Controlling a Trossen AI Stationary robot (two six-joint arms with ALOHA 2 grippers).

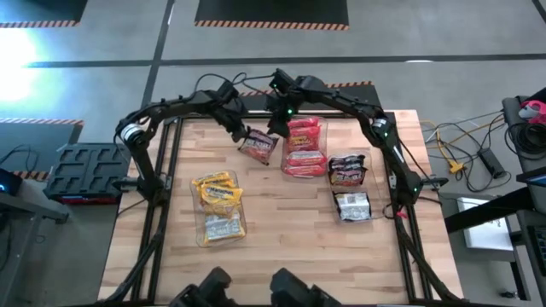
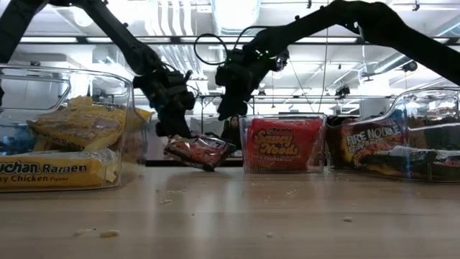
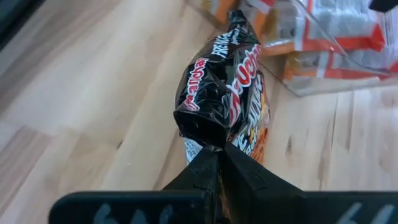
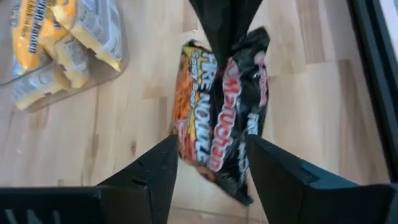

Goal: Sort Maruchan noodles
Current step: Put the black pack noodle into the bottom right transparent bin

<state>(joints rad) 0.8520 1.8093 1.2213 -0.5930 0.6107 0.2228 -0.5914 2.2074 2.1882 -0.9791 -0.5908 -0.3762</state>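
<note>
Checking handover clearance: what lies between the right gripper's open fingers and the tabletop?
The dark noodle packet pinched by the left gripper; the right wrist view shows it between the right gripper fingers, bare wooden table beneath.

the black packet (image 4: 224, 106) pinched in the left hand (image 3: 217, 158) reads "fire noodle" and part of "maruchan". well to that hand's side, a yellow packet (image 2: 54, 173) in a bin reads "ramen chicken flavor". a red packet (image 2: 277, 144) reads "saucy noods"; a dark packet (image 2: 370, 137) reads "fire noodle".
</note>
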